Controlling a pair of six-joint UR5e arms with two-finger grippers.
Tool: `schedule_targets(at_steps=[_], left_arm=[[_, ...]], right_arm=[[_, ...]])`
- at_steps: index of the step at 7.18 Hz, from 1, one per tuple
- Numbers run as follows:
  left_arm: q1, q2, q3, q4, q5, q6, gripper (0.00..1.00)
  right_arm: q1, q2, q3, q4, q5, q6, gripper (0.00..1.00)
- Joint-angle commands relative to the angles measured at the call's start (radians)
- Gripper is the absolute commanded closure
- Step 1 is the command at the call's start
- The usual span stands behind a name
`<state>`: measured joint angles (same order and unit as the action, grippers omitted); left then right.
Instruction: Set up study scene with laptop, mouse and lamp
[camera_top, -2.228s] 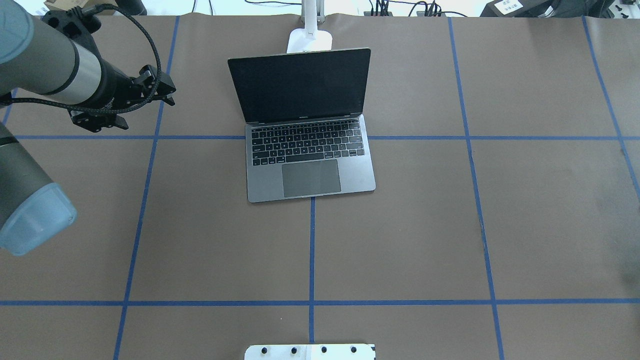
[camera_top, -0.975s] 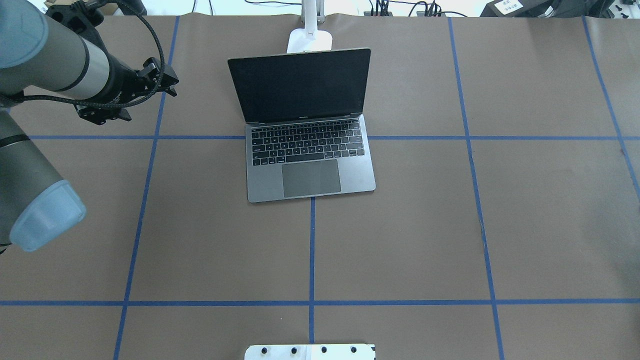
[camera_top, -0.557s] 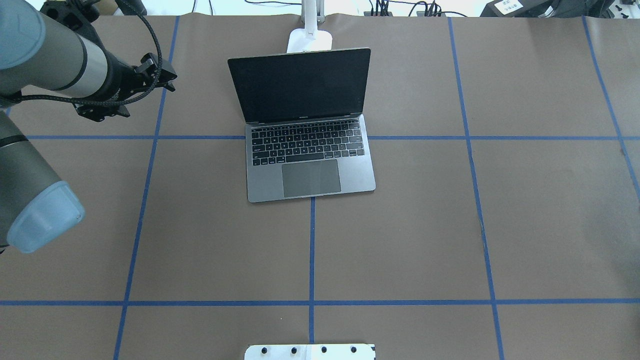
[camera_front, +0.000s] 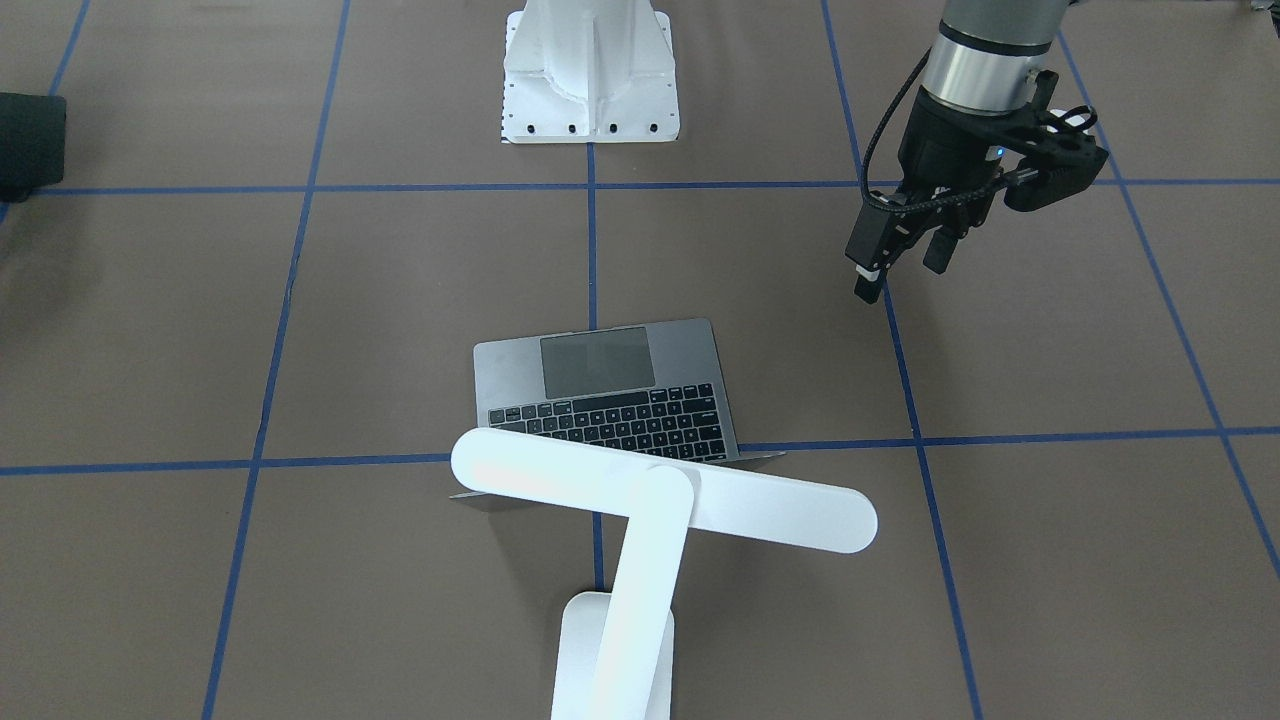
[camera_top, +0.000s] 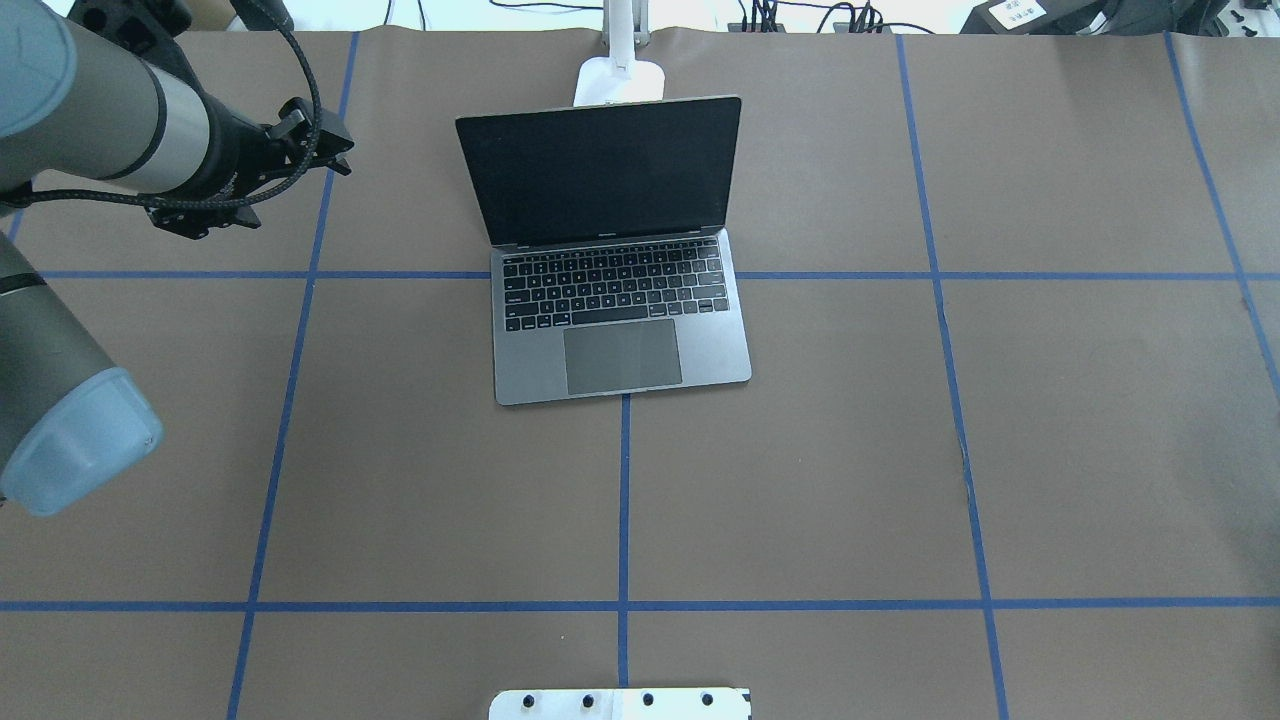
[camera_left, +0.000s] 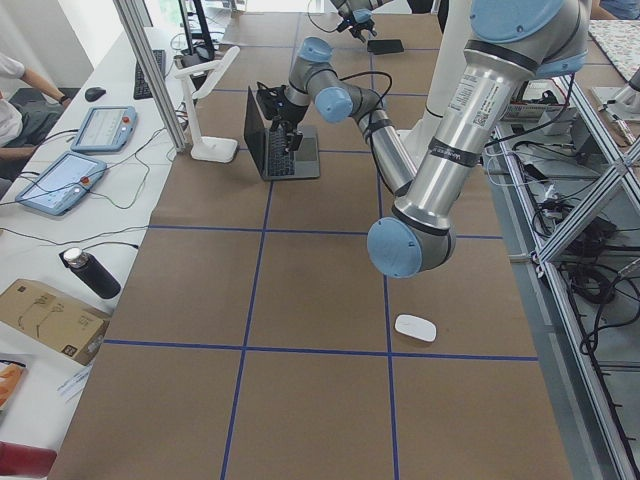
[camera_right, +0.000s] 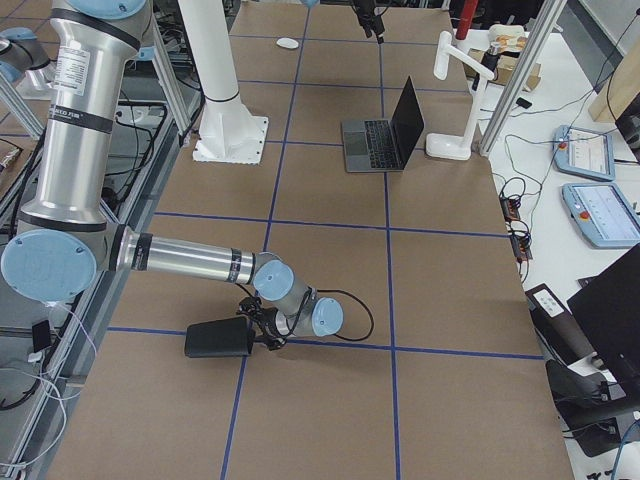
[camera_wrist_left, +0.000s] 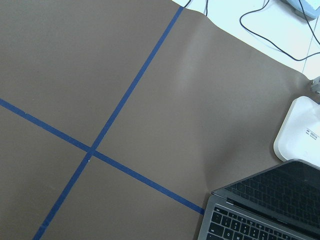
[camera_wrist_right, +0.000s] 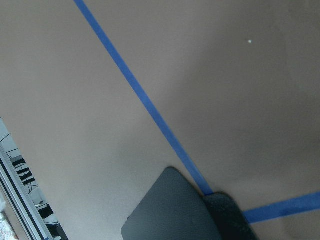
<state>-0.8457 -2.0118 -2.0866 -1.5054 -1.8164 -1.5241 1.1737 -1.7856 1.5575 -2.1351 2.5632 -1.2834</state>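
Judging by how things lie, 2 of the 3 items look placed. The laptop (camera_top: 615, 300) sits open in the middle of the table (camera_top: 1000, 450), toward the far side from the robot, with its screen dark and its keyboard facing the robot. The lamp (camera_front: 660, 490) stands just behind the laptop, its base on the table and its long bar head reaching over the top edge of the raised screen.

The mouse (camera_left: 415, 328) seems to be the piece left to do. It lies alone near the table's end on the robot's left, well apart from the laptop, with nothing touching it.

The left hand (camera_front: 900, 272) hovers above bare table to the laptop's left, fingers parted and carrying nothing. It is far from the mouse.

The right hand (camera_right: 252, 328) is down at the opposite end, right at the edge of a flat black mousepad (camera_right: 215, 340). Both side views show it, but whether it is clenched, released or gripping the pad cannot be told.

What probably remains is fetching the mouse and setting it beside the laptop, perhaps on the mousepad if that gets brought over too.
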Motion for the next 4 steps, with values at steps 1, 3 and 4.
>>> schedule_targets(at_steps=[1, 3, 4], left_arm=[[0.000, -0.001, -0.009, 0.001, 0.005, -0.001, 0.00], [0.002, -0.001, -0.009, 0.002, 0.006, -0.001, 0.00], [0.002, -0.001, -0.009, 0.002, 0.006, -0.001, 0.00]], right_arm=[[-0.034, 0.000, -0.005, -0.003, 0.040, -0.001, 0.02], [-0.049, -0.003, -0.005, 0.000, 0.045, -0.010, 0.02], [-0.051, -0.003, -0.007, 0.001, 0.032, -0.010, 0.02]])
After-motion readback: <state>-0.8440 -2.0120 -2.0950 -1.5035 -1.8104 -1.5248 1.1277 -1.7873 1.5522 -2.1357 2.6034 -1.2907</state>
